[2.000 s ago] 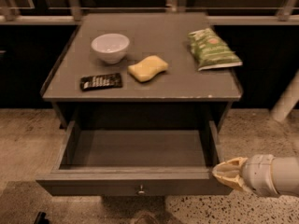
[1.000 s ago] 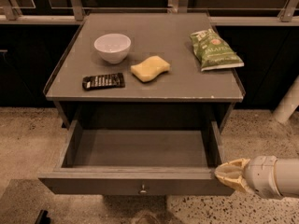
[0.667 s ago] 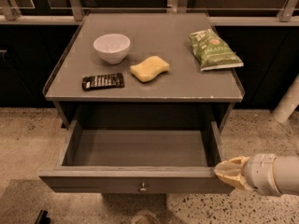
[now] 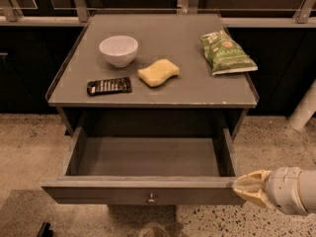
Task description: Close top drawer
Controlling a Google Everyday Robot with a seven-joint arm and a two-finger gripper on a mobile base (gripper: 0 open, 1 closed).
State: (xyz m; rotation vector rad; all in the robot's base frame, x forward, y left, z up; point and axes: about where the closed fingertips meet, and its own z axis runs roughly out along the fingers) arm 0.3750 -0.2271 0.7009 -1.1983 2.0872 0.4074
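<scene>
The top drawer (image 4: 148, 157) of a grey cabinet stands pulled far out and is empty inside. Its long flat front panel (image 4: 98, 194) has a small round metal knob (image 4: 151, 198) at the centre. My gripper (image 4: 243, 185), with cream-coloured fingertips, comes in from the lower right and sits at the right end of the drawer's front panel, at or touching its front right corner. The white arm behind it runs off the right edge.
On the cabinet top (image 4: 197, 88) lie a white bowl (image 4: 118, 50), a black snack bar, a yellow sponge (image 4: 158, 72) and a green chip bag (image 4: 226, 53). Speckled floor (image 4: 29, 147) surrounds the cabinet. A rail with posts runs behind it.
The gripper stays at the drawer's front right corner and the drawer is still open. The view shifts only slightly.
</scene>
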